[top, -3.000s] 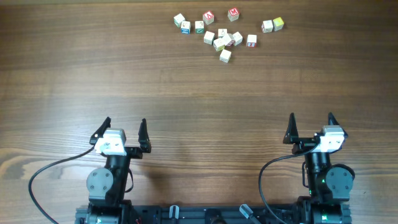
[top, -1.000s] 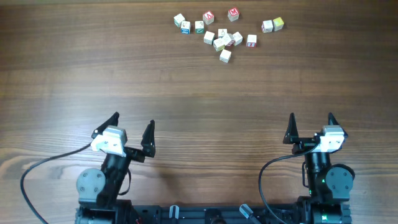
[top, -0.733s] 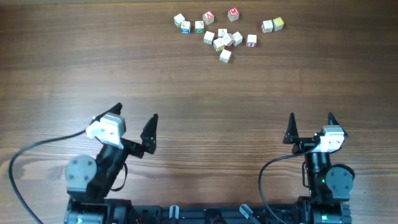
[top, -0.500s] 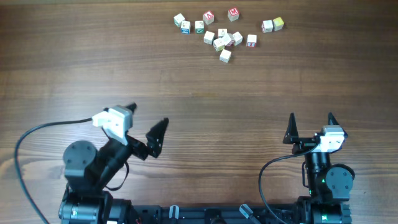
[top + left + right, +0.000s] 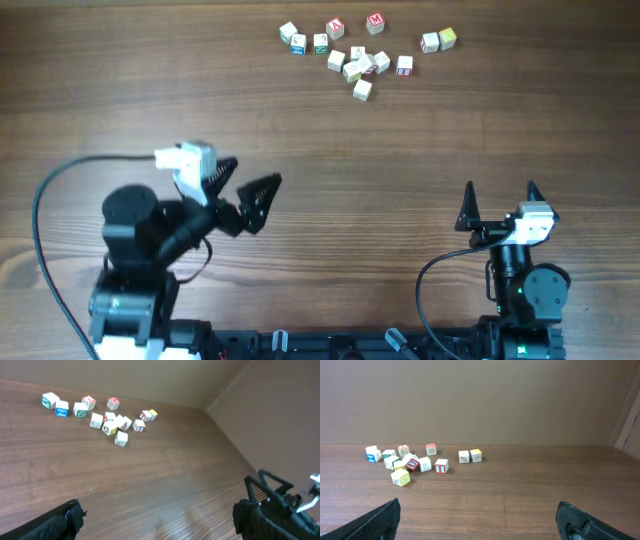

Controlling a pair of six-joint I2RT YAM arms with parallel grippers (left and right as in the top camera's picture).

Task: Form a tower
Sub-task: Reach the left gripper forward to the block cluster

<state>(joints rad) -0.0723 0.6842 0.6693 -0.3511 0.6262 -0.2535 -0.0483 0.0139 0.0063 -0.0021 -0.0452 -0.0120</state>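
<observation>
Several small cream letter cubes (image 5: 360,62) lie scattered at the far middle of the wooden table (image 5: 320,140). They also show in the left wrist view as cubes (image 5: 112,421) and in the right wrist view as cubes (image 5: 412,463). The tower is out of view; I see only loose cubes, some touching in a small cluster. My left gripper (image 5: 256,172) is open, raised over the near left and angled right toward the cubes, far short of them. My right gripper (image 5: 500,190) rests open at the near right. Nothing sits between either gripper's fingers.
A pair of cubes (image 5: 438,40), one with a yellow face, sits apart at the right end of the scatter. One cube (image 5: 362,90) lies nearest to the arms. The left arm's black cable (image 5: 45,200) loops over the near left. Both arm bases stand at the near edge.
The left arm has lifted off its rest, swung forward and turned its open gripper to the right. The right arm and the cubes have not moved.
</observation>
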